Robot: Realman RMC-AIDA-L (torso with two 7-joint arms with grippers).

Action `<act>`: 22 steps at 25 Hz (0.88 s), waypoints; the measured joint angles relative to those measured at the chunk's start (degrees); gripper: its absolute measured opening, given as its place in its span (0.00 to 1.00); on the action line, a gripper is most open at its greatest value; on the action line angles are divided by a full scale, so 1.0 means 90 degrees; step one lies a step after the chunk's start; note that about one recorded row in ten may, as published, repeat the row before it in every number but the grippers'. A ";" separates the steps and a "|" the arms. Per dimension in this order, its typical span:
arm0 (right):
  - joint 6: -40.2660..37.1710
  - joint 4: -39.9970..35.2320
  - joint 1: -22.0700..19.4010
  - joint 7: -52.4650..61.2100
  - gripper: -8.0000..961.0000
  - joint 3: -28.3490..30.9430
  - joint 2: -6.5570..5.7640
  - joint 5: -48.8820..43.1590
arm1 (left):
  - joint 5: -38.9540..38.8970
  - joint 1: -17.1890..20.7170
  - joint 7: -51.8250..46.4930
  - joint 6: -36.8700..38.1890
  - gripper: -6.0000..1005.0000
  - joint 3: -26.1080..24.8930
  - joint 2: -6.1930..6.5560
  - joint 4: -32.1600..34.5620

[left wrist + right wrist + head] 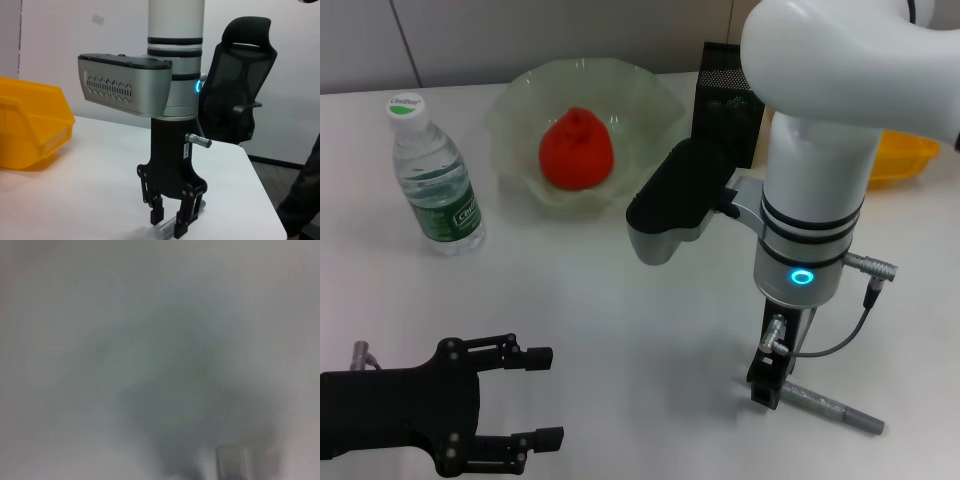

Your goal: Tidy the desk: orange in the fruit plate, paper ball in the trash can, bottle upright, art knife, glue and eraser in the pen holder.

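Counter (620, 330) smooth matt white; bowl (520, 100) translucent glossy plastic; bottle (435, 180) clear plastic; bin (25, 120) glossy yellow plastic; pen holder (720, 75) black mesh.

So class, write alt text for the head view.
The right gripper reaches down onto a grey knife on the white desk. Behind, an orange sits in the plate beside an upright bottle; the left gripper waits open.
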 joint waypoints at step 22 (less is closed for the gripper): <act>-0.0215 -0.0291 -0.0044 -0.0155 0.17 0.0463 -0.0068 0.0043 | 0.0001 0.0030 0.0000 -0.0005 0.78 0.0000 0.0011 0.0000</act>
